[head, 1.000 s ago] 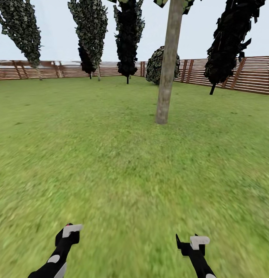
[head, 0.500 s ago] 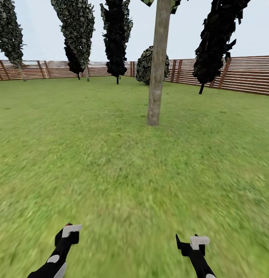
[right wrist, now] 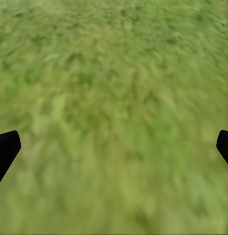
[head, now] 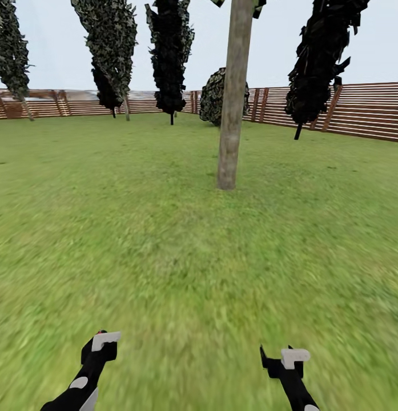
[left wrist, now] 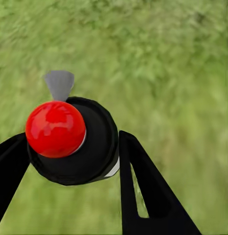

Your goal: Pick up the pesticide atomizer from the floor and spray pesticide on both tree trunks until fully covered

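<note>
Pesticide atomizer point(left wrist: 72, 142) sat clamped in our left gripper point(head: 99, 342) at the frame's lower left; our right gripper point(head: 281, 361) gaped empty; the tree trunk point(head: 233, 103) stood upper centre.

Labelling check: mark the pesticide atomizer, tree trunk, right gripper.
pesticide atomizer point(left wrist: 56, 129), left wrist view, red top.
tree trunk point(head: 233, 108), head view, mid-trunk.
right gripper point(right wrist: 114, 147), right wrist view, midway between fingertips.

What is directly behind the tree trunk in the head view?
Behind the tree trunk stands a rounded dark bush, partly covered by it, and beyond that the slatted wooden fence. The bush's middle is hidden.
</note>
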Robot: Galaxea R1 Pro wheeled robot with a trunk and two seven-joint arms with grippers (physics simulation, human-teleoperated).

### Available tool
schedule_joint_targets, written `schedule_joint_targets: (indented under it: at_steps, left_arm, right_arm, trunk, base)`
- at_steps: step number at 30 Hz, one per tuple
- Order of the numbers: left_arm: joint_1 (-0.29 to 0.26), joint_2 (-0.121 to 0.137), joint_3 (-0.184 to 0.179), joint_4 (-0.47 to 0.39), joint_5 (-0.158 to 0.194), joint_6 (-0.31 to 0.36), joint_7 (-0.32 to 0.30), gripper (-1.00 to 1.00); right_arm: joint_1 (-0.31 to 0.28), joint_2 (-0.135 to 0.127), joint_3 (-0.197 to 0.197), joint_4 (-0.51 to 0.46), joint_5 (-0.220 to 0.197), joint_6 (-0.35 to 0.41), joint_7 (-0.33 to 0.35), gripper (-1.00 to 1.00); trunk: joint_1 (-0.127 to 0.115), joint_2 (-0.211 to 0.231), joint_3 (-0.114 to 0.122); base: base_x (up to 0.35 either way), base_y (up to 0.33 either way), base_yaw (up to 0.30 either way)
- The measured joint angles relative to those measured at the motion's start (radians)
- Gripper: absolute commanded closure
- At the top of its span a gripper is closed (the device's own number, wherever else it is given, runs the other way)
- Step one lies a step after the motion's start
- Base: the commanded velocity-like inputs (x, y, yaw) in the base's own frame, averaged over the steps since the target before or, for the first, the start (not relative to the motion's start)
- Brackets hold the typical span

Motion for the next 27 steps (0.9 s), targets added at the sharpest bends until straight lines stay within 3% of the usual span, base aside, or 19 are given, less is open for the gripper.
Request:
schedule_joint_targets:
  at_steps: [17, 27]
  left_arm:
    - [0.0, 0.0, 0.0, 0.0, 0.0, 0.0, 0.0, 1.0]
    - [0.0, 0.0, 0.0, 0.0, 0.0, 0.0, 0.0, 1.0]
  right_arm:
    - [0.0, 0.0, 0.0, 0.0, 0.0, 0.0, 0.0, -1.0]
    - [0.0, 0.0, 0.0, 0.0, 0.0, -0.001, 0.0, -1.0]
  trunk:
    - [0.0, 0.0, 0.0]
    - [0.0, 0.0, 0.0]
  base:
    - [0.338, 0.0, -0.262]
    - [0.338, 0.0, -0.025]
